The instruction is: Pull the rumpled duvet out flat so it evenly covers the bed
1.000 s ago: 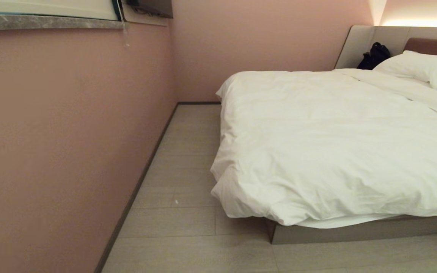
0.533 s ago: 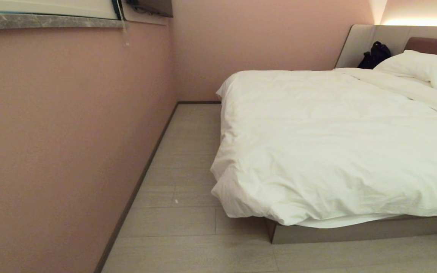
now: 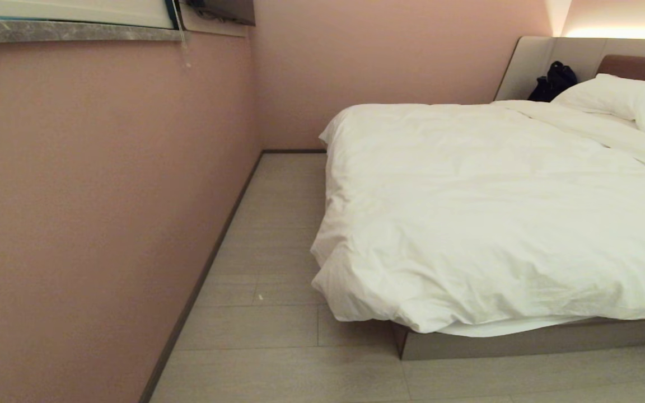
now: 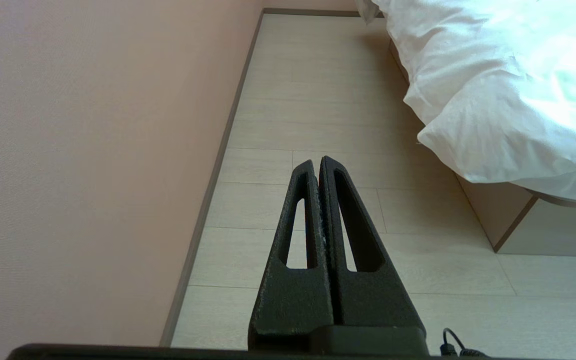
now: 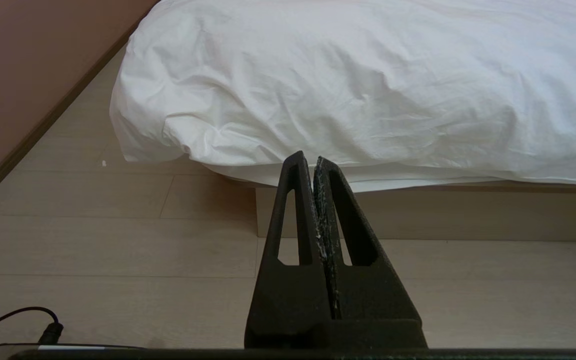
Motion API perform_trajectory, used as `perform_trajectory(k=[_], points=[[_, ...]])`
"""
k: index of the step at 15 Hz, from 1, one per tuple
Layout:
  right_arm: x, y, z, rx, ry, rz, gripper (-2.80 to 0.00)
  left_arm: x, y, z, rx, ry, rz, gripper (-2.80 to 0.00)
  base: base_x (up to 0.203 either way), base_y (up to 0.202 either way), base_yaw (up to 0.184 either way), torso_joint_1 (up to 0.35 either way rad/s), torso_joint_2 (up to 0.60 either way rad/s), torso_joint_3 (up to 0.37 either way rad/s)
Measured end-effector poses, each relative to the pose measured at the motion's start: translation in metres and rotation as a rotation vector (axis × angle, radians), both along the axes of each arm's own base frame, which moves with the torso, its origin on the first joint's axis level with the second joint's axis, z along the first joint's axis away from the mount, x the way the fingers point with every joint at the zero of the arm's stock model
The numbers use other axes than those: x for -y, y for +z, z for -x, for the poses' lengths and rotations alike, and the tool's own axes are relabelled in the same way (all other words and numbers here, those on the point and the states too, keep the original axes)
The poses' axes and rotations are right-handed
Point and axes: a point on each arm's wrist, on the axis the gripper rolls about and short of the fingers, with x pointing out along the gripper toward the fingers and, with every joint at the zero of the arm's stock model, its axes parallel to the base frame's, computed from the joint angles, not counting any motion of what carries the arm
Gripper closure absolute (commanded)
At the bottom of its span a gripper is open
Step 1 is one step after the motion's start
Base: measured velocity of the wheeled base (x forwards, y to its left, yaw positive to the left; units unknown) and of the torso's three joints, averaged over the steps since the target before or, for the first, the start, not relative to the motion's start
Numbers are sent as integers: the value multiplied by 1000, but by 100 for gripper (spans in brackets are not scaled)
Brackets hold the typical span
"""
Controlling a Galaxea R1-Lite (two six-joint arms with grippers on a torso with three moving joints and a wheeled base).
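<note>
The white puffy duvet [image 3: 485,212] lies spread over the bed [image 3: 524,341], softly creased, its near-left corner bulging past the foot edge and hanging over the grey-beige base. Neither arm shows in the head view. In the left wrist view my left gripper [image 4: 316,162] is shut with nothing in it, over the floor between wall and bed, the duvet [image 4: 493,90] off to one side. In the right wrist view my right gripper [image 5: 306,159] is shut and holds nothing, pointing at the bed base [image 5: 468,215] just below the duvet [image 5: 348,85] edge, apart from it.
A pink wall [image 3: 93,196] runs along the left, leaving a strip of pale wood floor [image 3: 277,235] beside the bed. White pillows [image 3: 625,101] and a black bag [image 3: 552,81] sit by the grey headboard [image 3: 574,56]. A window ledge [image 3: 70,31] juts out above.
</note>
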Motion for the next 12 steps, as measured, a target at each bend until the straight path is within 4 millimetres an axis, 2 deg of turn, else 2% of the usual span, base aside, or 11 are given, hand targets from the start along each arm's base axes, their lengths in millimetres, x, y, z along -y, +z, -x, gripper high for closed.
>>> perform_trajectory(k=[12], points=[[0, 0, 0, 0, -2, 0, 0, 0, 0, 0, 0, 0, 0, 0, 0, 0, 0, 0, 0, 0]])
